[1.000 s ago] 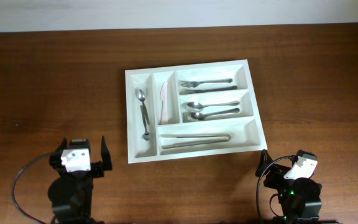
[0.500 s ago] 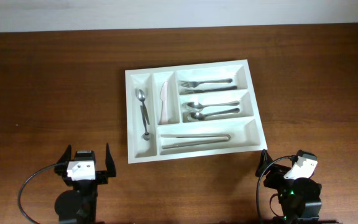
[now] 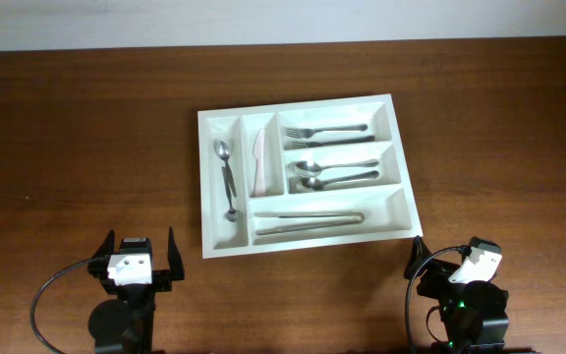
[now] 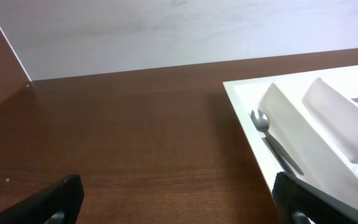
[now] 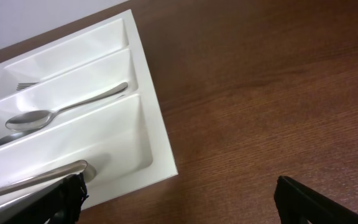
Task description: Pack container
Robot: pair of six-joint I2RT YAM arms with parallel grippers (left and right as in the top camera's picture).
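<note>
2 forks [image 3: 327, 129] above 2 spoons [image 3: 332, 164] in 1 container [image 3: 381, 208]; left fingers [image 4: 55, 199], right fingers [image 5: 303, 199] released.

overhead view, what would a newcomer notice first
The white cutlery tray stands out in the middle of the dark wooden table, with forks and spoons sorted in its compartments. The left gripper and right gripper sit open and empty at the near edge.

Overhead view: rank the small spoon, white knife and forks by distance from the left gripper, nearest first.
From the left gripper:
1. small spoon, in the leftmost narrow slot of the container
2. white knife, in the next narrow slot to the right
3. forks, in the top long slot, far side
</note>
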